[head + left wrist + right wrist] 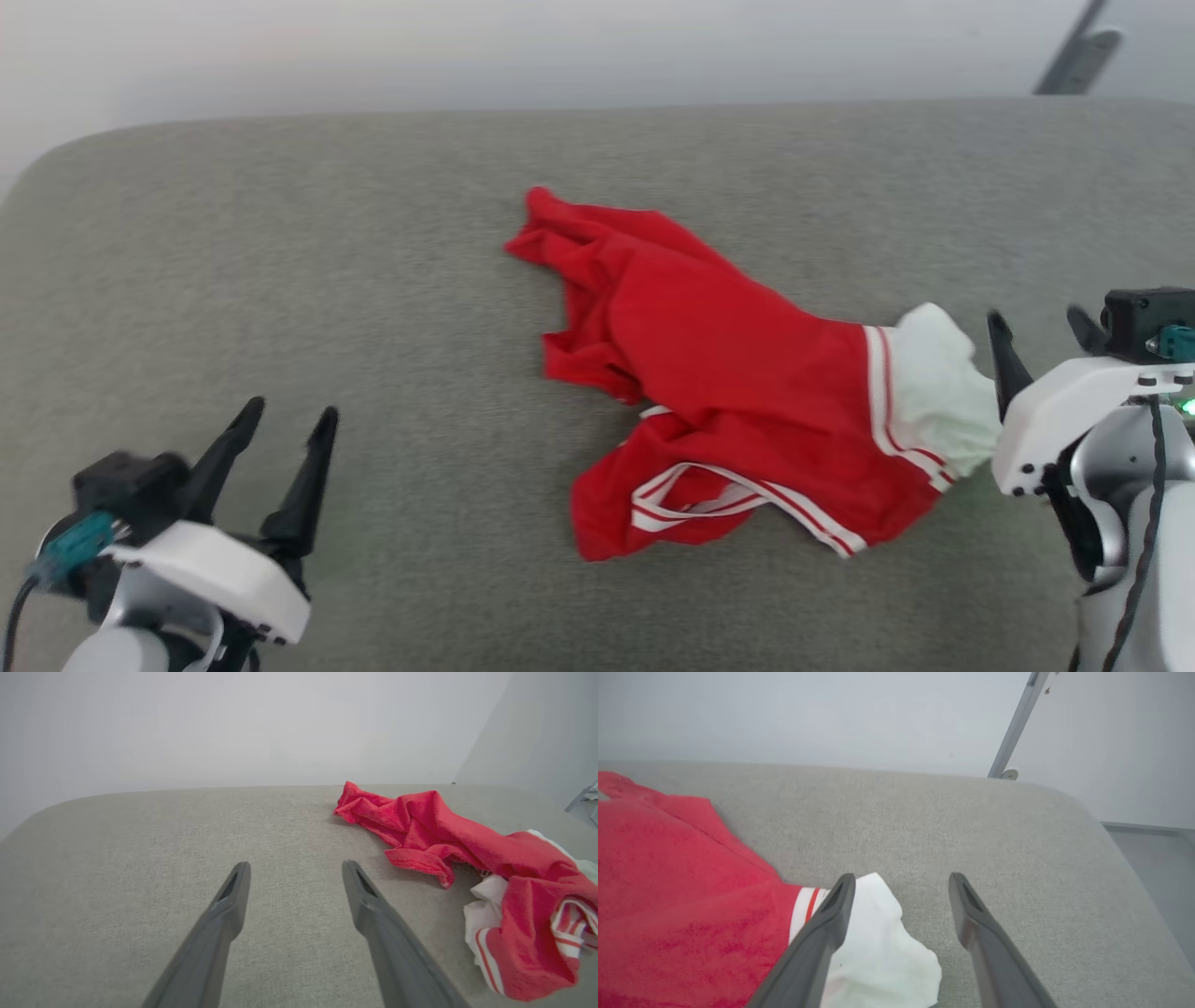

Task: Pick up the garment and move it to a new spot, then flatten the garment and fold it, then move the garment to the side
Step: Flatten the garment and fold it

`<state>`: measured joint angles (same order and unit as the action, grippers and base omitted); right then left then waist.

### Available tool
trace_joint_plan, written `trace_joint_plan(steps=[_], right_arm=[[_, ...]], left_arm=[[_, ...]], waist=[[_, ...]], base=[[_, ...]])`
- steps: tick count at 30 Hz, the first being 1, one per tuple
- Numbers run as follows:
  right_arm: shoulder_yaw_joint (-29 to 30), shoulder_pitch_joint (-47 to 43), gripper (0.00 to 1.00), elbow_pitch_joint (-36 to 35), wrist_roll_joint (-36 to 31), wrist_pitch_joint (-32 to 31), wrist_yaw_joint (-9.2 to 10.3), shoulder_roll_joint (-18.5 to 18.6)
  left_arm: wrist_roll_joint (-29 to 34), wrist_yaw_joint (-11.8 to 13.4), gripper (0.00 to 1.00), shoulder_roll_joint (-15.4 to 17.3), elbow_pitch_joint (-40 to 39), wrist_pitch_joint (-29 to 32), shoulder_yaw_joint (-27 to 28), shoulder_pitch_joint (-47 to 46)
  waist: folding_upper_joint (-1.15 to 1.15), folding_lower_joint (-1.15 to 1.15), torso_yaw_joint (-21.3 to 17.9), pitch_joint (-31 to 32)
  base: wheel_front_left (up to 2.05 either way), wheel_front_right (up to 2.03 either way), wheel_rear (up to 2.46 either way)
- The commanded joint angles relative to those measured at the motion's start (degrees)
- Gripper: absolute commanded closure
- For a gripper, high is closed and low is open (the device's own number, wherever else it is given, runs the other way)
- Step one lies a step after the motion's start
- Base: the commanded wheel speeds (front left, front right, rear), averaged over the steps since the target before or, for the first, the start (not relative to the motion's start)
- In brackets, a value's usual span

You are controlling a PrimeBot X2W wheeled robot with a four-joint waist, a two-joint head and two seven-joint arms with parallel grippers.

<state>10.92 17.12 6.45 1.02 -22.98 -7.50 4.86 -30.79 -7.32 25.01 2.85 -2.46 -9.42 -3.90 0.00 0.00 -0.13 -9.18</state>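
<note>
Crumpled bright red fabric shirt with white sleeve ends (747, 392) on a grey woven cushion (280, 233).
Its cuff lies just beside the spread, empty right gripper (1034, 315); the spread left gripper (291, 408) sits well apart.

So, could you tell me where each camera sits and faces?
Head view: from the head, down at the garment on the grey cushion; left gripper and right gripper show.
Left wrist view: along its open fingers, garment to the right.
Right wrist view: along its fingers at the white sleeve end.
All share the garment.
</note>
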Motion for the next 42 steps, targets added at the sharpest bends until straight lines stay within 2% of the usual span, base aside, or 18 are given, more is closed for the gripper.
trace_joint_plan(steps=[1, 9, 14, 25, 30, 34, 35, 36, 37, 38, 42], right_arm=[[-0.5, 0.5, 0.0, -0.6, -0.3, 1.8, 0.02, -0.4], [-3.1, 0.1, 0.0, -0.6, -2.9, 19.8, 0.02, -1.9], [-4.6, -0.4, 0.0, 2.0, -0.6, 27.7, 0.02, -2.0], [-8.3, 0.4, 0.0, 8.2, 2.2, 30.8, 0.02, -2.0], [-9.5, 1.2, 0.0, 9.4, 3.1, 32.0, 0.02, -2.0], [-10.2, 1.7, 0.0, 10.0, 3.9, 34.0, 0.02, -2.0], [-10.2, 1.9, 0.0, 10.1, 4.0, 34.4, 0.02, -2.0], [-10.2, 1.9, 0.0, 10.1, 4.0, 34.4, 0.02, -2.0], [-10.3, 2.0, 0.0, 10.3, 4.1, 34.7, 0.02, -2.0], [-10.2, 2.0, 0.0, 10.5, 4.1, 34.9, 0.02, -2.0], [-9.2, 2.3, 0.0, 10.7, 3.7, 35.9, 0.02, -2.0]], left_arm=[[0.1, -0.2, 0.0, 0.6, -0.9, 0.9, -0.6, -1.1], [-1.7, -0.2, 0.0, 2.9, -6.6, 11.7, -8.0, -3.9], [-3.0, -0.2, 0.0, 4.1, -8.6, 16.9, -12.8, -5.9], [-5.0, 0.0, 0.0, 5.5, -7.9, 29.2, -20.9, -9.7], [-3.8, 0.9, 0.0, 5.9, -4.9, 35.4, -23.5, -11.2], [-3.2, 1.7, 0.0, 5.4, -2.4, 38.0, -24.5, -12.3], [-3.3, 1.8, 0.14, 5.3, -1.9, 38.2, -24.6, -12.5], [-3.3, 1.8, 0.14, 5.3, -1.9, 38.2, -24.6, -12.5], [-3.9, 1.8, 0.84, 4.9, -1.4, 38.6, -24.7, -12.5], [-4.1, 1.7, 1.0, 4.9, -1.0, 39.0, -24.8, -12.7], [-4.4, 1.7, 1.0, 6.0, -0.6, 39.4, -24.3, -13.4]], waist=[[0.0, 0.0, -1.9, -0.2], [0.0, 0.0, -7.6, -0.6], [0.0, 0.0, -10.3, -1.1], [0.0, 0.0, -14.7, -3.4], [0.0, 0.0, -15.7, -4.8], [0.0, 0.0, -16.1, -5.4], [0.0, 0.0, -16.1, -5.6], [0.0, 0.0, -16.1, -5.6], [0.0, 0.0, -16.2, -5.6], [0.0, 0.0, -16.1, -5.7], [0.0, 0.0, -15.4, -5.6]], base=[[0.0, 0.0, 0.0], [0.0, 0.0, 0.0], [0.0, 0.0, 0.0], [0.0, 0.0, 0.0], [0.0, 0.0, 0.0], [0.0, 0.0, 0.0], [0.0, 0.0, 0.0], [0.0, 0.0, 0.0], [0.0, 0.0, 0.0], [0.0, 0.0, 0.0], [0.0, 0.0, 0.0]])
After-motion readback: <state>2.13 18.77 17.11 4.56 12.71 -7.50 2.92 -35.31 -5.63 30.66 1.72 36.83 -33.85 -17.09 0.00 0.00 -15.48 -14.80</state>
